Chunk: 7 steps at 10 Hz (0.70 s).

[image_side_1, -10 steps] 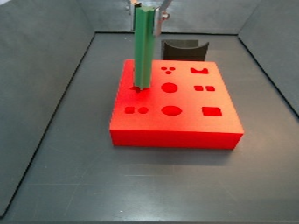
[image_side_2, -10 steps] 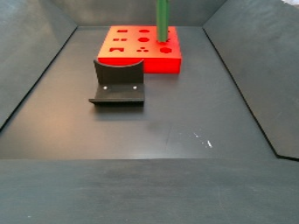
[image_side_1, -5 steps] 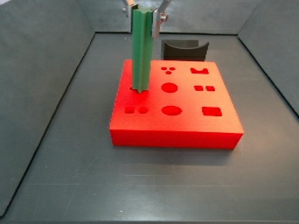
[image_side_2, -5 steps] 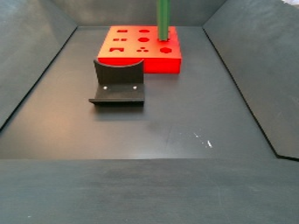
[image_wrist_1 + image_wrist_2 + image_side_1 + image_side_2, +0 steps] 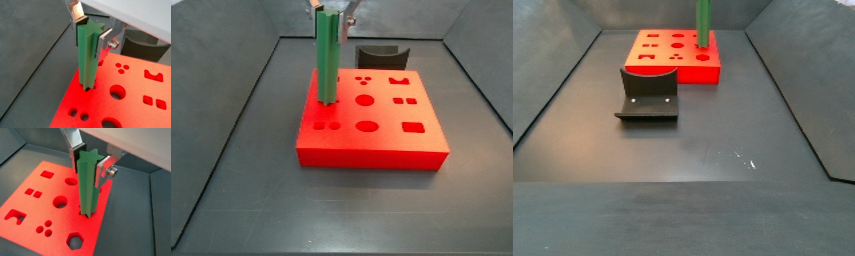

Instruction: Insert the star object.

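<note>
Risk as I judge it: the star object stands upright with its lower tip at a hole near the edge of the red block; if its ridges are rotated off the hole's points, pushing down could jam or tilt it. My claw is high at 12 o'clock in a side view, pinching the bar's top between both plates, touching nothing else.
</note>
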### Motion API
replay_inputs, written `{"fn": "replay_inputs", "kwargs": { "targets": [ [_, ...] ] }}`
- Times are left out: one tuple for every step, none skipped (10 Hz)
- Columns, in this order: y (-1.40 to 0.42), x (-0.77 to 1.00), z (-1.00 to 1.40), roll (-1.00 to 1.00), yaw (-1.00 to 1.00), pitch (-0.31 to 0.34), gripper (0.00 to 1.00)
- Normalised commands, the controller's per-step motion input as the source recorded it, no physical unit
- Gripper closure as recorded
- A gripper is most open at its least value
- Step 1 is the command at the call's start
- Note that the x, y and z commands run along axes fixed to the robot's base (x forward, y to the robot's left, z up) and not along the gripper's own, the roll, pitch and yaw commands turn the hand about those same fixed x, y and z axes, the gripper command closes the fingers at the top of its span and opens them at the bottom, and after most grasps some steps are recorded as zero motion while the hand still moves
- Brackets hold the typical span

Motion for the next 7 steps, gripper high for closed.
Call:
{"fn": "replay_inputs", "kwargs": {
  "targets": [
    [0.00, 0.11, -0.23, 0.00, 0.45, 0.000, 1.00],
    [0.00, 0.13, -0.23, 0.04, 0.54, 0.000, 1.00],
    [0.05, 0.10, -0.23, 0.05, 0.55, 0.000, 1.00],
    [0.01, 0.04, -0.16, 0.02, 0.33, 0.000, 1.00],
    [0.01, 0.01, -0.10, 0.03, 0.15, 0.000, 1.00],
    [0.00, 0.00, -0.06, 0.02, 0.05, 0.000, 1.00],
    [0.00, 0.00, 0.00, 0.04, 0.01, 0.003, 1.00]
  ]
}}
